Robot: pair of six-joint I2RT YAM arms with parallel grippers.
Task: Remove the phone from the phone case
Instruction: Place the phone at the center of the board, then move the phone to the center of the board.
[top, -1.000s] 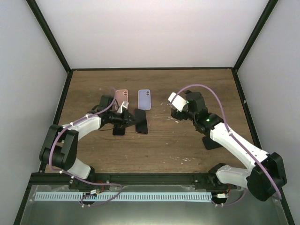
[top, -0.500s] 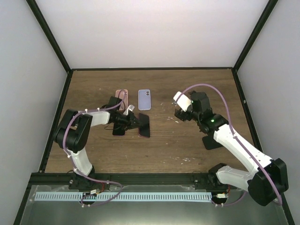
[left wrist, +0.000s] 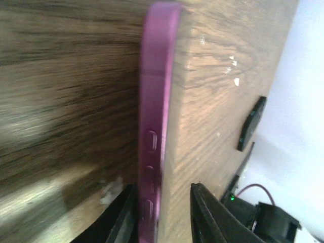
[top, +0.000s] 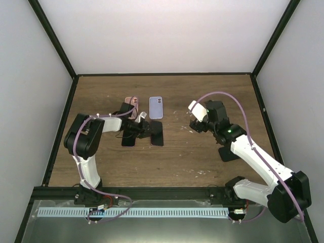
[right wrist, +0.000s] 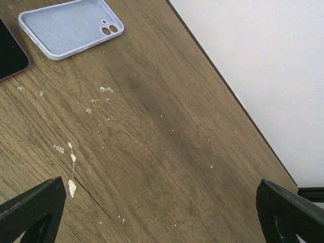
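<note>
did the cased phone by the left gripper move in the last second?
Yes. The phone in the magenta case has slid slightly to the right and twisted, widening its gap from the lilac case, which stayed put.

Left arm (top: 87,172) and right arm (top: 258,157), white tubes with round black joints, thin purple cable (top: 223,93) along each, tiny green light (top: 229,130), black right gripper (right wrist: 159,215)

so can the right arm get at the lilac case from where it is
Probably yes. The right gripper is open, the lilac case lies flat ahead of it, and only bare table shows between them in the wrist view.
</note>
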